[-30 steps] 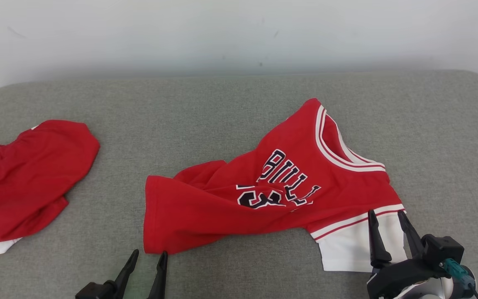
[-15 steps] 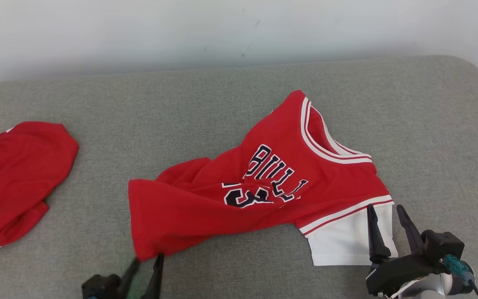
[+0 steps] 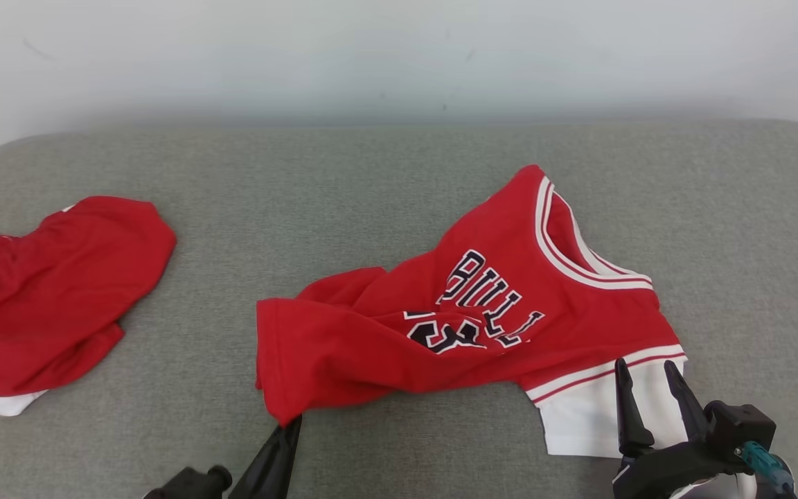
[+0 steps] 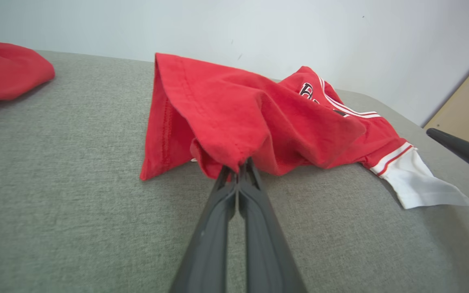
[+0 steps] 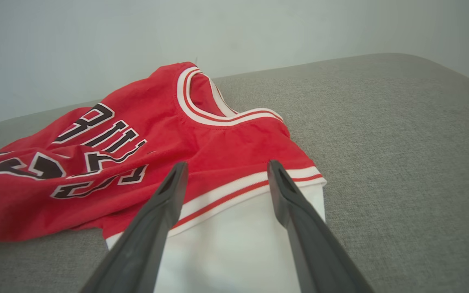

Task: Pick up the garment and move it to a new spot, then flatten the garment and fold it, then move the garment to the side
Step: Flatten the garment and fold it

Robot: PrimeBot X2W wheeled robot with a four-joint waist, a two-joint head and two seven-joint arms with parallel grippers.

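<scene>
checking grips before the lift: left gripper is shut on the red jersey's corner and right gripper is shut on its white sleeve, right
No: the right gripper is open, fingers spread over the white sleeve, as the right wrist view shows. The left gripper is shut on the corner of the red jersey.

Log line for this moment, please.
left gripper: jaws shut on hem of red fabric Bulls jersey | right gripper: jaws open over its white sleeve
</scene>
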